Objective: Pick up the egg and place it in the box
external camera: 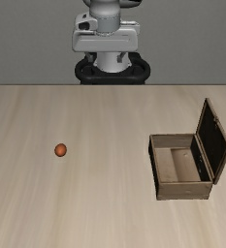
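Drawn up compact above a round black base (111, 70) at the far edge: glossy white arm (106, 19); gripper (106, 43) open or closed, impossible to tell; on the pale wood-grained table (105, 203), small smooth brown egg (60, 149) at left, well apart from a dark rectangular wooden box (180, 167) at right, lid (215, 140) raised.

Small brown egg (60, 149) on table at left, well apart from open wooden box (187, 167), lid up
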Controlling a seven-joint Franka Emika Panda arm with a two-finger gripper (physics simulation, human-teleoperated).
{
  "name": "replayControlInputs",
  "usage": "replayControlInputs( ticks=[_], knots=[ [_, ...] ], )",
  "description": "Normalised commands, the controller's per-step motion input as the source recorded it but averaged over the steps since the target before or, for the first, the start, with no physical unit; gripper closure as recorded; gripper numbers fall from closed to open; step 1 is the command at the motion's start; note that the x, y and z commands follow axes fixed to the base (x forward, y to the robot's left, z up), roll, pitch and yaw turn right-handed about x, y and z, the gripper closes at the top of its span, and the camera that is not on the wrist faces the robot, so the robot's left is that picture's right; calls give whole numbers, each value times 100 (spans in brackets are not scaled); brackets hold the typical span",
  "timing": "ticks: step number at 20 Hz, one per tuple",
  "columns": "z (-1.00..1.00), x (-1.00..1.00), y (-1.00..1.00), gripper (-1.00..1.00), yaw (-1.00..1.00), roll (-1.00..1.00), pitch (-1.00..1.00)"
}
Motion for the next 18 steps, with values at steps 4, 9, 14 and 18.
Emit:
replayControlInputs(
  ticks=[4,9,14,18],
  knots=[
    [0,0,-100,-100,0,0,0],
    [0,0,-100,-100,0,0,0],
    [0,60,-40,-100,0,0,0],
    [0,100,0,-100,0,0,0]
  ],
)
